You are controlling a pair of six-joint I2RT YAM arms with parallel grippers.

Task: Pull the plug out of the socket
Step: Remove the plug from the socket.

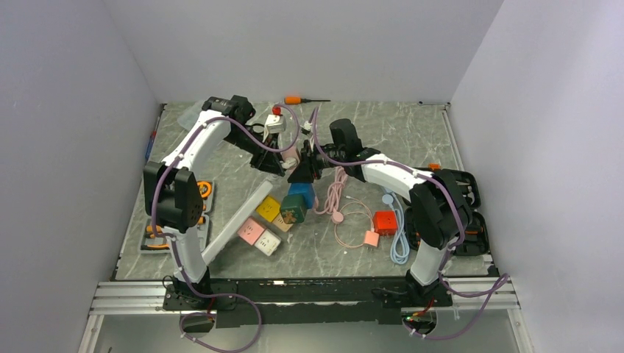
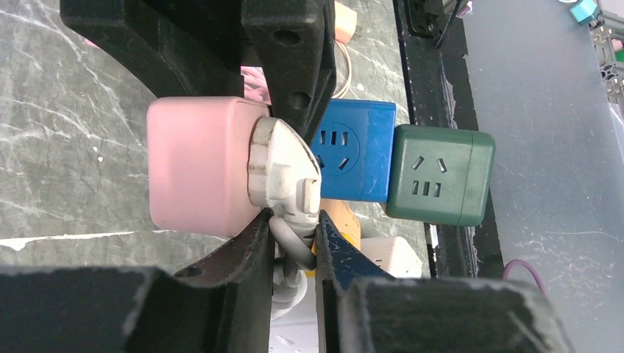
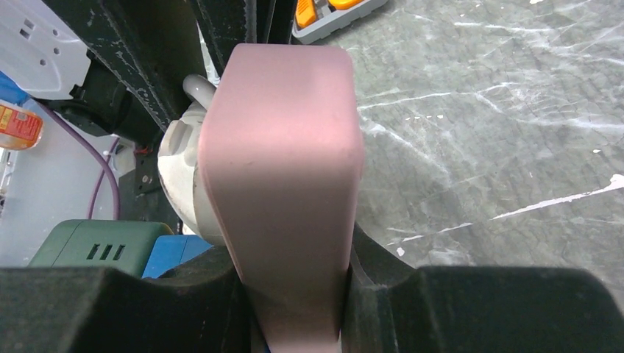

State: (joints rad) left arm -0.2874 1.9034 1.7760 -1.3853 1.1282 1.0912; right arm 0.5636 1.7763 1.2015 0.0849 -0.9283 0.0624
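left gripper (image 2: 293, 180) clamps plug (image 2: 278, 165); right gripper (image 3: 294, 298) — apparently — pink socket (image 3: 283, 162)

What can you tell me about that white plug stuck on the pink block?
The white rounded plastic plug looks scuffed and greyish at its edges. It has a scalloped round collar, a tapered body and a pale cord leaving its end. It sits flush against one face of the pink plastic cube socket, its pins hidden, so it seems plugged in. The left end effector pinches its cord end between black fingers; the right end effector holds the cube.
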